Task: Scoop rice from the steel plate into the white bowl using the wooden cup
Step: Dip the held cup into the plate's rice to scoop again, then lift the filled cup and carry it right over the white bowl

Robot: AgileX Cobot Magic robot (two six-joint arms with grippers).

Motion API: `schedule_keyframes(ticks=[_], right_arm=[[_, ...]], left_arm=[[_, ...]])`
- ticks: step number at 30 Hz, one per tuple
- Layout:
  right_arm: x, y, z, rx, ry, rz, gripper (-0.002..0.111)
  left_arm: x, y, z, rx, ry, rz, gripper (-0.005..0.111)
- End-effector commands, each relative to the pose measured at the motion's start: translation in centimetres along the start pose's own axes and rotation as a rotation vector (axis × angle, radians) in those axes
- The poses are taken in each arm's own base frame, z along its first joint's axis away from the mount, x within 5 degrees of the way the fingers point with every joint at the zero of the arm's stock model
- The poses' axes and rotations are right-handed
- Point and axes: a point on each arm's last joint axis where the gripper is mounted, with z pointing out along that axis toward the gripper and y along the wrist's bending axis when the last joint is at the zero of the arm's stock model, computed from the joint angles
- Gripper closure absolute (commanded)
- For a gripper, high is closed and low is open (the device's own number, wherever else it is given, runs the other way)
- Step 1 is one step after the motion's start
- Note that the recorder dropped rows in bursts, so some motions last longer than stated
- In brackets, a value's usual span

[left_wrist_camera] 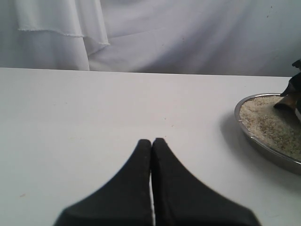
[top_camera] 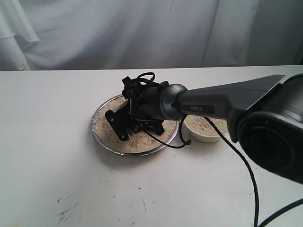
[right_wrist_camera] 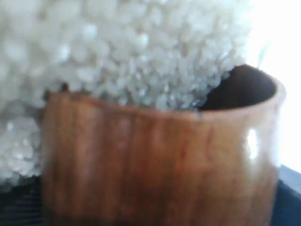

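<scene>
The steel plate (top_camera: 135,154) lies mid-table, covered with rice (top_camera: 106,130). My right arm reaches across it, and my right gripper (top_camera: 122,126) is down in the rice, shut on the wooden cup (right_wrist_camera: 155,165). The cup lies tilted, with its rim pressed into the rice (right_wrist_camera: 117,52) and part of its dark inside showing. From the exterior view the gripper hides the cup. The white bowl (top_camera: 204,136) stands just right of the plate with some rice inside. My left gripper (left_wrist_camera: 151,141) hovers shut and empty over bare table, left of the plate (left_wrist_camera: 263,147).
A white cloth backdrop (top_camera: 142,33) hangs behind the table's far edge. A black cable (top_camera: 246,170) trails from the right arm past the bowl. Small dark marks (top_camera: 66,213) dot the front of the white table.
</scene>
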Motion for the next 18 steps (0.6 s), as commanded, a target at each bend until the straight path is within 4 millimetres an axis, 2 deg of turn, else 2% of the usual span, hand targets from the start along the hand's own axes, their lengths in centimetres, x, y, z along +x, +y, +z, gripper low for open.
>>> schedule_keyframes(ticks=[1, 4, 10, 18], right_arm=[[-0.9, 0.1, 0.0, -0.012, -0.078, 0.103, 0.108], [-0.8, 0.3, 0.0, -0.04, -0.107, 0.193, 0.108], [1.0, 0.7, 0.6, -0.093, -0.108, 0.335, 0.108], [3.1, 0.6, 0.2, -0.122, -0.086, 0.401, 0.108]], left_arm=[[0.1, 0.0, 0.0, 0.002, -0.007, -0.004, 0.107], [0.1, 0.0, 0.0, 0.002, -0.007, -0.004, 0.107], [0.1, 0.0, 0.0, 0.002, -0.007, -0.004, 0.107], [0.1, 0.0, 0.0, 0.002, -0.007, -0.004, 0.107]])
